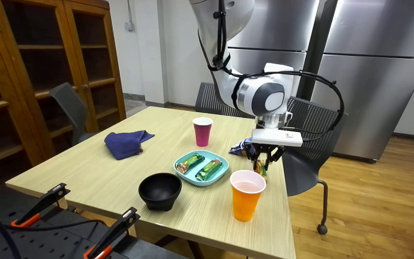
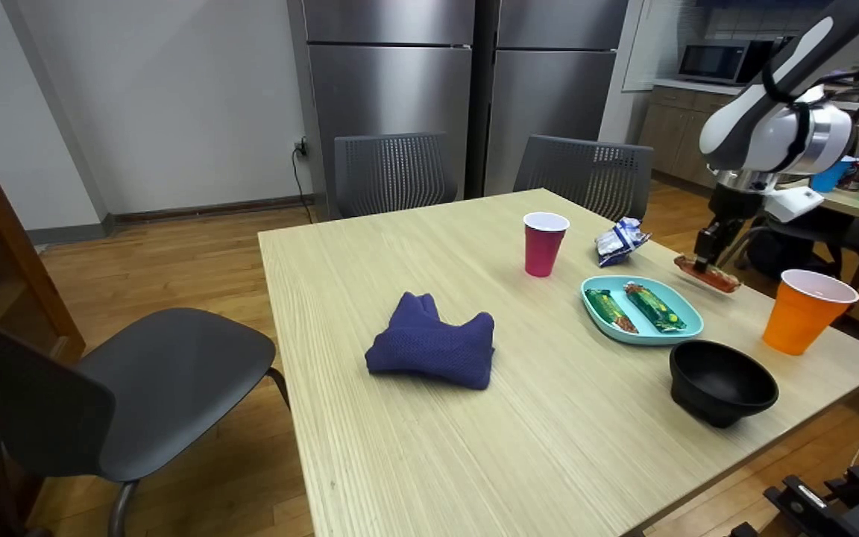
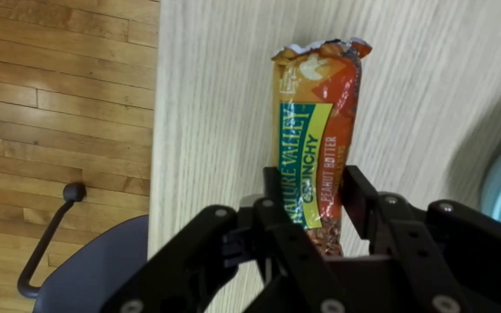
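We see a bar point(image 3: 305, 130) near the edge of the table point(image 3: 198, 130), pointing roughly along that edge. The gripper point(image 3: 311, 184) is drawn in to the bar's width, its fingers point(image 3: 359, 198) pressed to both long sides, holding it; we cannot tell whether the bar touches the table. Near it we find a plate point(image 2: 681, 304) bearing two green bars point(image 1: 208, 169), an orange cup point(image 1: 248, 198) and a packet point(image 2: 621, 242). Just beside the plate is a bowl point(image 1: 160, 192); farther off stands a pink cup point(image 1: 202, 135), then a cloth point(image 2: 433, 347).
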You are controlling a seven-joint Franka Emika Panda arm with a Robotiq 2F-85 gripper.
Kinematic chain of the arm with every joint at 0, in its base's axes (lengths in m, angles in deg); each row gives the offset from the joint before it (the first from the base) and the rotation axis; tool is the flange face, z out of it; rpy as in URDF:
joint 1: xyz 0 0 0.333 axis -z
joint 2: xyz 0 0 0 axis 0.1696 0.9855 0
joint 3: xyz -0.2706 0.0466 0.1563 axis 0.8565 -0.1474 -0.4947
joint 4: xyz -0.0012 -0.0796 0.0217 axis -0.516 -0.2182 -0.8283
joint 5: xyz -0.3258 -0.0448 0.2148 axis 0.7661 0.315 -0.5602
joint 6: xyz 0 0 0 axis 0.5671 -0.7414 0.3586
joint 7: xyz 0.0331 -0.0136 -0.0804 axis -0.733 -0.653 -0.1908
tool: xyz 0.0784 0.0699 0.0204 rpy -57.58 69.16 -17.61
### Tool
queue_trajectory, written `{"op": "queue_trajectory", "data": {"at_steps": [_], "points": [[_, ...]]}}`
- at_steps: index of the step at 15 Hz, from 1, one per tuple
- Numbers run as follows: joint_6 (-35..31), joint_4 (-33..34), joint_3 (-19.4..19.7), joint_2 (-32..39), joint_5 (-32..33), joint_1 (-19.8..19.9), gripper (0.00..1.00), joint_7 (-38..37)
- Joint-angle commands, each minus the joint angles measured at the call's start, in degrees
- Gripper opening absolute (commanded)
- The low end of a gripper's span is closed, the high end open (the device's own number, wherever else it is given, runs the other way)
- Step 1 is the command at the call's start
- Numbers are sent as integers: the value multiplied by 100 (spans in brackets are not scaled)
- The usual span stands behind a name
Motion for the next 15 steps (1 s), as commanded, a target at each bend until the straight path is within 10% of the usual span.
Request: {"op": "queue_trajectory", "data": {"at_steps": [1, 15], "points": [[352, -279, -290, -569, -376, 23, 15, -442], [-244, -2135, -769, -1590, -1510, -342, 15, -1733]]}}
